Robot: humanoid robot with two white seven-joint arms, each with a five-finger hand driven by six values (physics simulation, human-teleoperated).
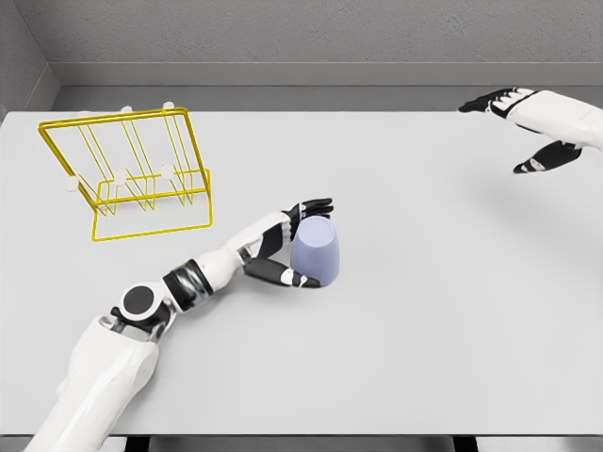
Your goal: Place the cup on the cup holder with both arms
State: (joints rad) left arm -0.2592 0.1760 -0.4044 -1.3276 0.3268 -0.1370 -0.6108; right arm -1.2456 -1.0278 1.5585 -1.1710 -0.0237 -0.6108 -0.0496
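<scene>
So right now my left hand point(294, 247) is closing around the cup point(316, 250), a pale blue-lavender one, rim-down, seen against the table point(443, 311) just below the middle of the frame. My fingers point(316, 204) are still nearly straight behind it and my thumb is in front, so I wouldn't call that a grip yet, and I can't tell if the cup has left the table surface at all.

My right hand point(532, 127) is way off in the upper right of the frame, fingers spread and holding nothing, well apart from the cup.

Progress-wise: early days, I'd say. The grab isn't done, the cup isn't on the holder yet, and the second arm hasn't joined in.

The yellow wire cup holder point(132, 169) sits in the upper left, with white-tipped pegs. Nothing lies between it and the cup, so the path looks open. The tilted wire frame itself is the only thing I'd watch on approach.
</scene>
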